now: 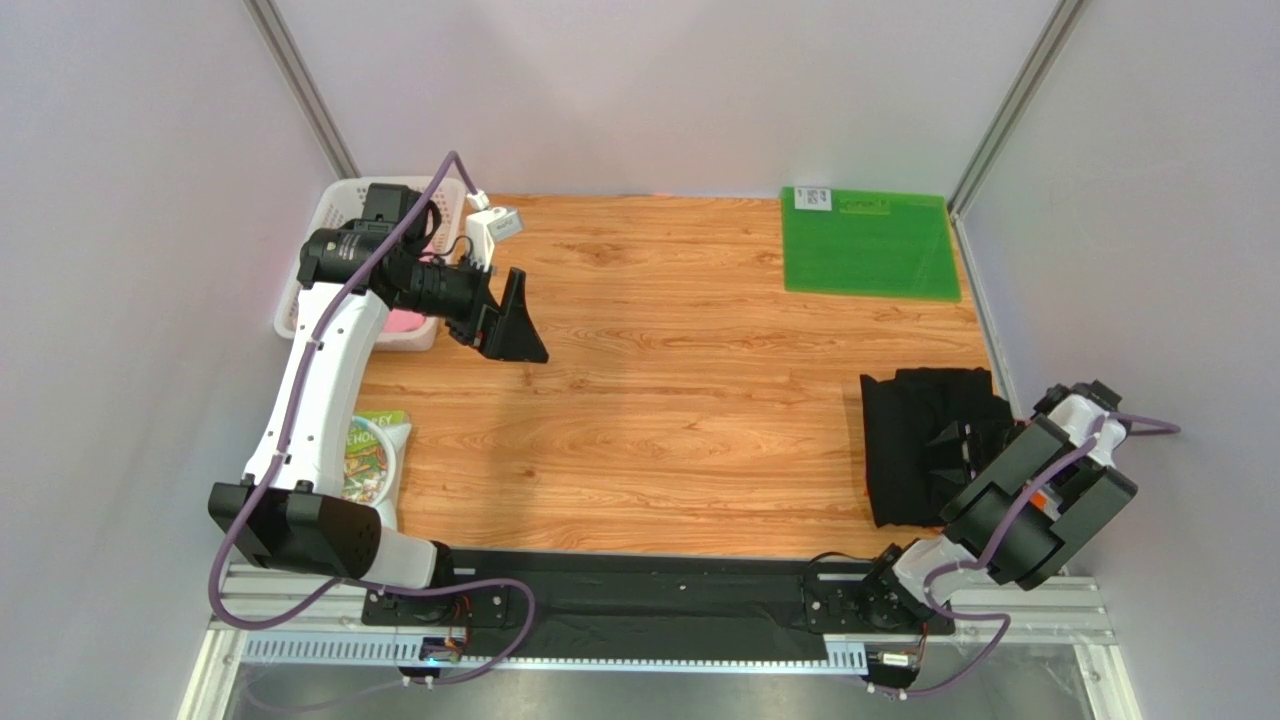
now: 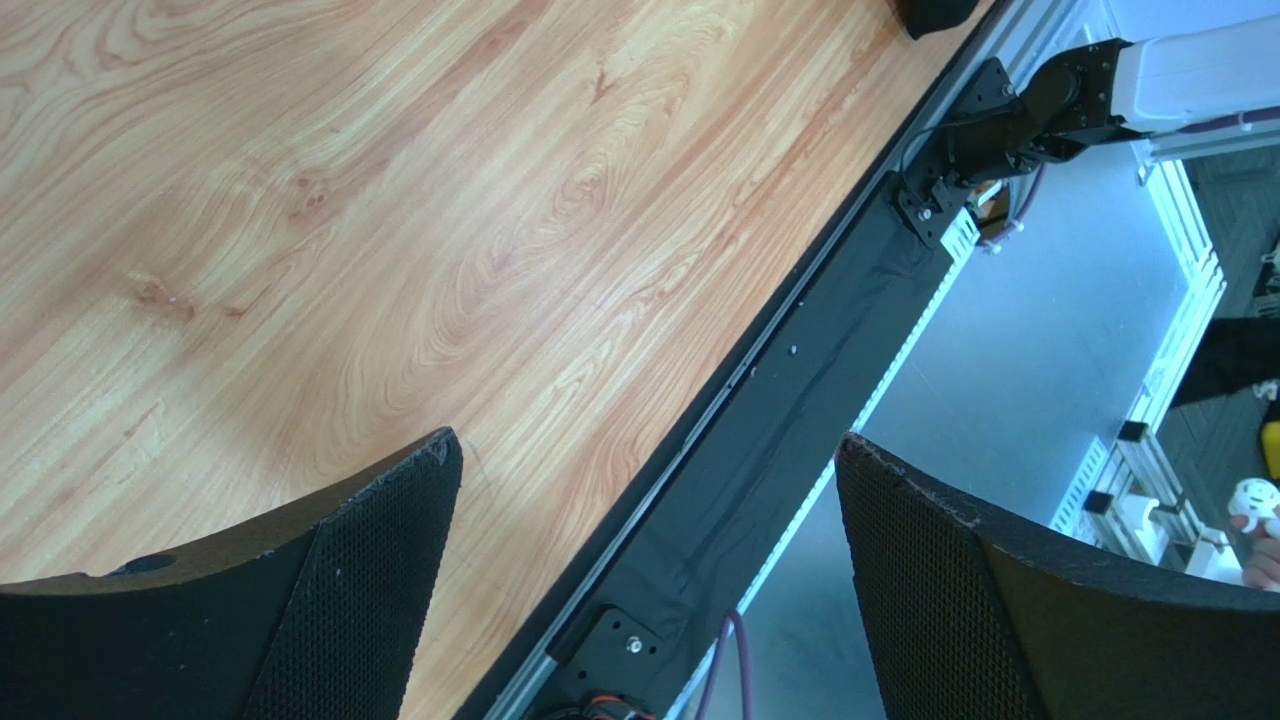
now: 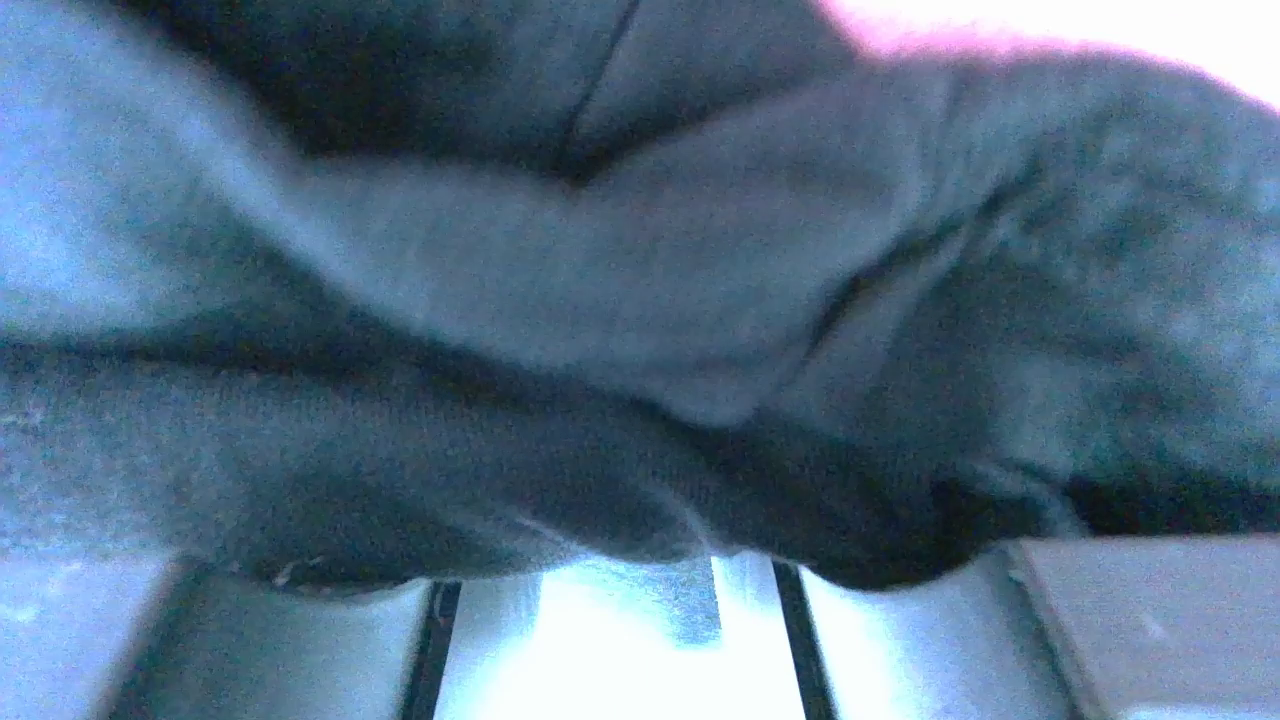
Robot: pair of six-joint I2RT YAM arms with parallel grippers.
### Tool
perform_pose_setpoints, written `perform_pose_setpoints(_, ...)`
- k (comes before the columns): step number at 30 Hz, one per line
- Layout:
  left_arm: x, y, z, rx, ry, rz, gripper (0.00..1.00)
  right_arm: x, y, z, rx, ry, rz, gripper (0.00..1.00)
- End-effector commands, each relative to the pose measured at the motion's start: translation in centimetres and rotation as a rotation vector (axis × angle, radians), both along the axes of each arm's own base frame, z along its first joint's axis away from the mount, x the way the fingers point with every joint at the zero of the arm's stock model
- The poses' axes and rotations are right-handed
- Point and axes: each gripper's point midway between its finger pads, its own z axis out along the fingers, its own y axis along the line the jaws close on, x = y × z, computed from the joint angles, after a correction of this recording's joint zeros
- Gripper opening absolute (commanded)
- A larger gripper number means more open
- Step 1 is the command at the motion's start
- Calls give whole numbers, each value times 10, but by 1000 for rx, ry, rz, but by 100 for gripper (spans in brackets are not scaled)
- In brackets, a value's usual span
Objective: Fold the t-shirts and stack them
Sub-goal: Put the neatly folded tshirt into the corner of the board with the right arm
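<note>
A black t-shirt (image 1: pixel 909 450) lies folded into a rectangle at the right edge of the table. My right gripper (image 1: pixel 974 446) is down on its near right part, where the cloth puckers. In the right wrist view, bunched black t-shirt (image 3: pixel 601 300) cloth fills the frame and hides most of the fingers, and the gripper is part open at the cloth. A strip of pink t-shirt (image 1: pixel 403 321) shows in the white basket (image 1: pixel 334 203) at the back left. My left gripper (image 1: pixel 511 323) (image 2: pixel 646 440) hangs open and holds nothing, raised over the wood beside that basket.
A stiff green mat (image 1: pixel 869 243) with a small white tag (image 1: pixel 813 197) lies at the back right corner. A green and white printed packet (image 1: pixel 368 455) sits at the table's left edge. White walls close in both sides.
</note>
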Motion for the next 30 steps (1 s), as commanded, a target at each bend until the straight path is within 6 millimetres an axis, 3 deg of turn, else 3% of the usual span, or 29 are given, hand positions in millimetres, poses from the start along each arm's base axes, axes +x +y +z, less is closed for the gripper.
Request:
perform_pose_setpoints(1,-22,2,8,-10,43,-4,100,-6,-22,-23,-36,5,-3,47)
perform_pose_setpoints(4,-24,3,7,-2,43,-3,100,10,-13,-5,18,-122,-10,45)
perform_pose_setpoints(7,-26,4,6,4,44,-1,100,31,0,33,17,-328,0,46)
perform_pose_setpoints(8,-26,4,6,5,45,1,100,37,0,57,-36,-403,23,46)
perform_pose_setpoints(11,-28,4,9,2,46,3,100,42,18,88,-92,-477,109,47)
perform_pose_setpoints(17,-32,8,11,26,38,4,100,43,34,114,-201,-624,162,48)
perform_pose_setpoints(21,-31,9,10,33,45,6,100,27,39,99,-232,-588,117,48)
perform_pose_setpoints(24,-30,9,9,36,46,3,100,11,23,81,-244,-519,12,48)
perform_pose_setpoints(25,-29,10,9,43,43,5,100,5,24,67,-200,-498,-22,48)
perform_pose_setpoints(30,-26,9,4,46,58,-3,100,-28,-10,19,-139,-394,-194,48)
